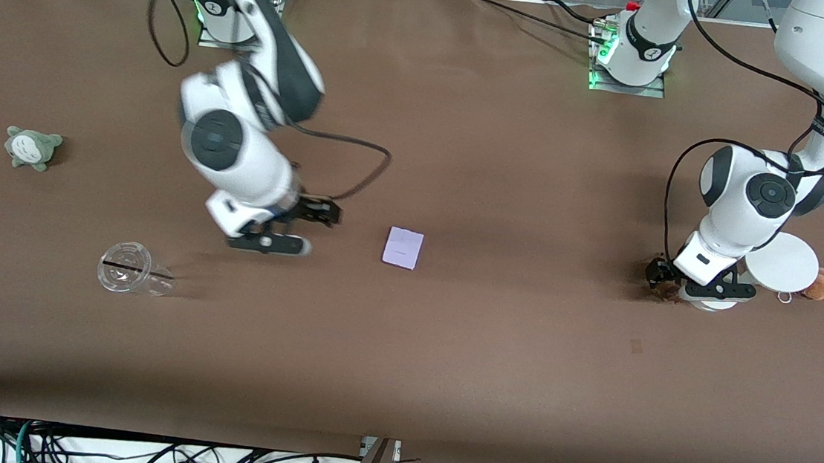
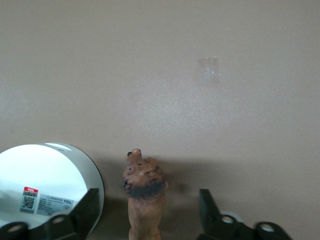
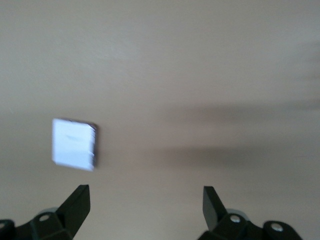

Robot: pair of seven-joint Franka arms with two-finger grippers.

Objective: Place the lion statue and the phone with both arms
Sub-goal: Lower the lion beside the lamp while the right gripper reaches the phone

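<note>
The lion statue (image 2: 145, 200), brown-orange with a dark mane, stands upright on the table at the left arm's end. My left gripper (image 2: 148, 195) is open around it, and its fingers (image 2: 86, 206) stand clear of the statue on both sides. In the front view the left gripper (image 1: 678, 286) is low over the lion statue (image 1: 666, 290). The phone (image 1: 403, 248), a flat pale lavender rectangle, lies on the table near the middle. My right gripper (image 1: 314, 229) hangs open and empty beside it, toward the right arm's end; in its wrist view the phone (image 3: 74, 143) lies ahead of the right gripper (image 3: 146, 194).
A white round-disc stand (image 1: 782, 264) sits right beside the lion, with an orange-brown plush (image 1: 822, 284) past it. A clear cup (image 1: 130, 268) lies on its side and a grey-green plush (image 1: 31, 147) sits at the right arm's end. A small tape mark (image 1: 635, 346) is on the cloth.
</note>
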